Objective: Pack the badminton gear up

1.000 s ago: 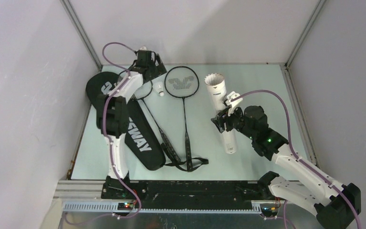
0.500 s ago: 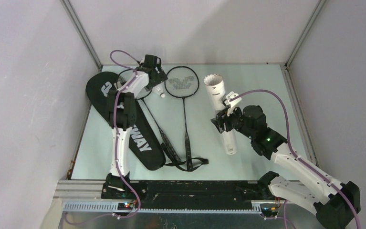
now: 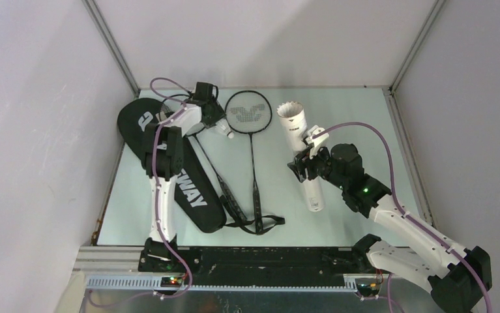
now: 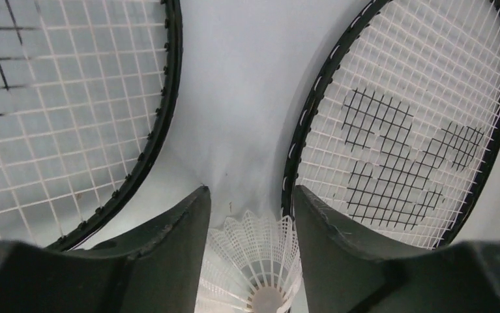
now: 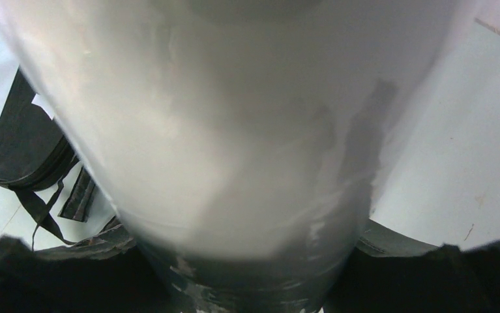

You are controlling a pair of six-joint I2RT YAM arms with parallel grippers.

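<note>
- The left gripper (image 4: pixel 250 194) is closing its fingers (image 4: pixel 169 241) on the feathers of a white shuttlecock (image 4: pixel 255 257), at the far left of the table.
- One racket (image 4: pixel 403 124) lies just right of it, and the other racket (image 4: pixel 58 111) just left.
- The right gripper (image 3: pixel 308 164) is clamped around the white tube (image 3: pixel 294 124), on the right.
- The black bag (image 3: pixel 191 189) lies at the left.

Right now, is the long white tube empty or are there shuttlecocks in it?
Not empty: in the top view, white feather tips ring the open far end of the tube. How many are inside, cannot tell.
</note>
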